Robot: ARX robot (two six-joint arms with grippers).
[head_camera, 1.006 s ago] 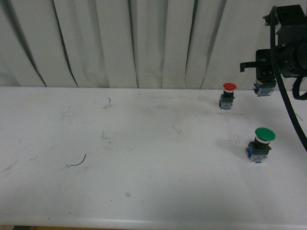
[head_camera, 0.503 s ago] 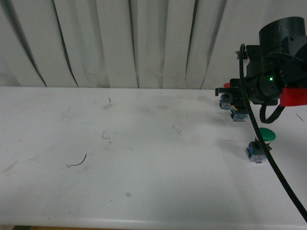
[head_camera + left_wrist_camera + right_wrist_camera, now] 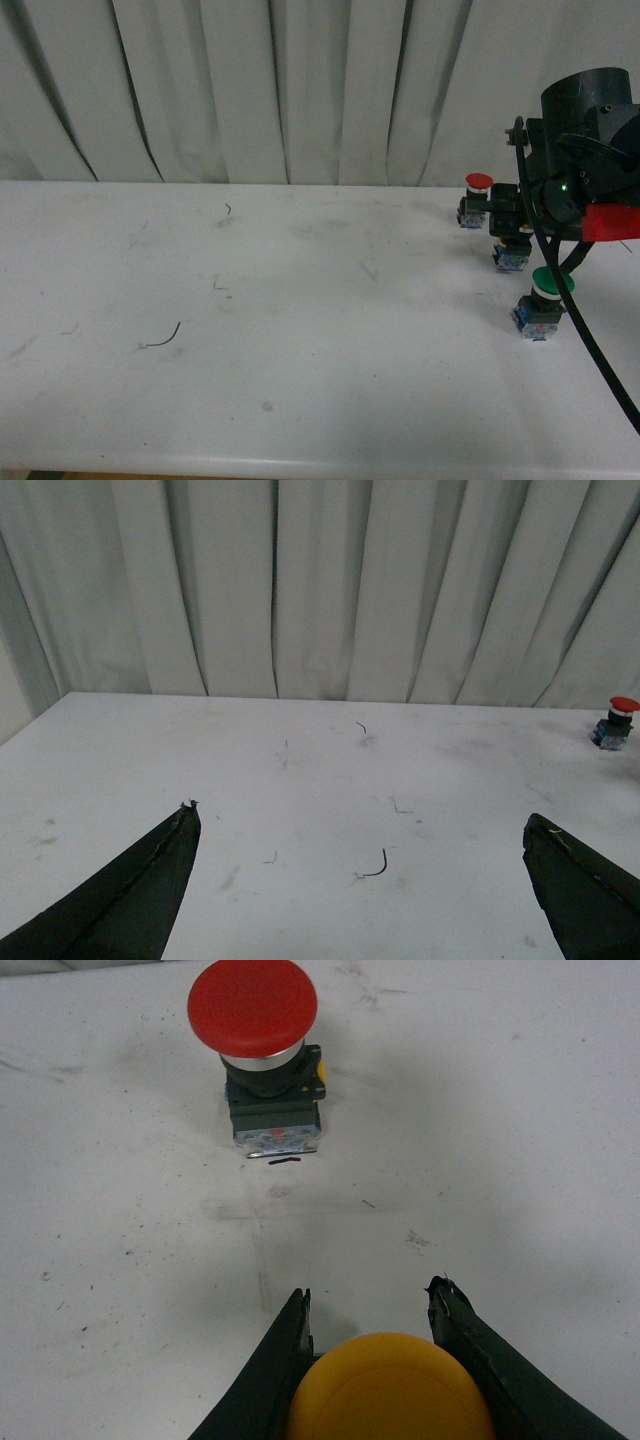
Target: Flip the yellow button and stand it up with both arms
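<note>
fingers (image 3: pixel 285 1360) of the right gripper (image 3: pixel 369 1288) clamp the yellow button (image 3: pixel 390 1390) by its cap, near the table (image 3: pixel 500 1110). the left gripper (image 3: pixel 360 813) gapes empty. we judge the standing and release not yet done.

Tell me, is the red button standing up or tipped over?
Standing up: the red button sits on its base, with its red cap on top.

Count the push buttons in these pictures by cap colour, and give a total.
Red button: 1
Green button: 1
Yellow button, held in the right claw: 1
Total: 3
</note>
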